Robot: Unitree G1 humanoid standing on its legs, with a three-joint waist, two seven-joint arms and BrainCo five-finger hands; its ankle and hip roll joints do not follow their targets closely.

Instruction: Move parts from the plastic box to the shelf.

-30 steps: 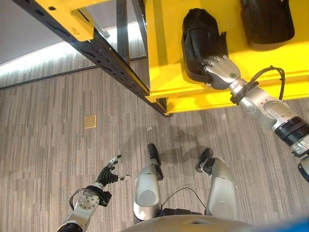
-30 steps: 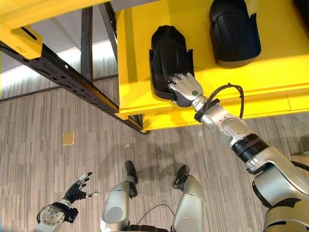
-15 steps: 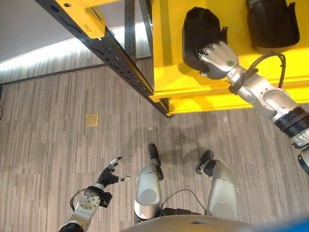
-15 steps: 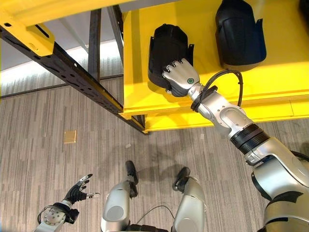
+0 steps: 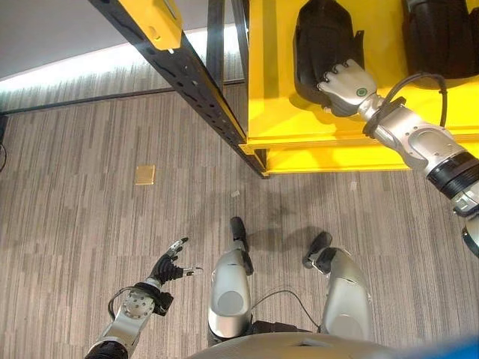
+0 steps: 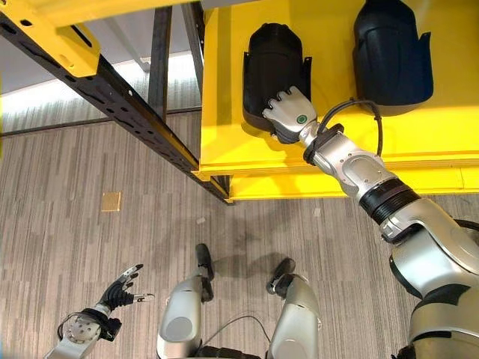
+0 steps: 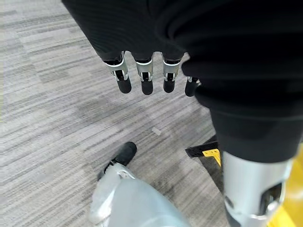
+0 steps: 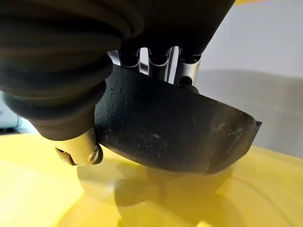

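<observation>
Grey striped floor lies under my yellow shelf (image 6: 224, 112). My right hand (image 6: 288, 111) curls over a black part (image 6: 273, 63) at 12 o'clock. It looks hard and smooth; grab its rim. My left hand (image 5: 166, 267) hangs loose and empty.

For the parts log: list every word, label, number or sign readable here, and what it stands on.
None can be read.
Black part under the right robot hand: no marking shows.
Second black part: no marking shows.
Yellow shelf: plain.
Small tan square on the floor: blank.
</observation>
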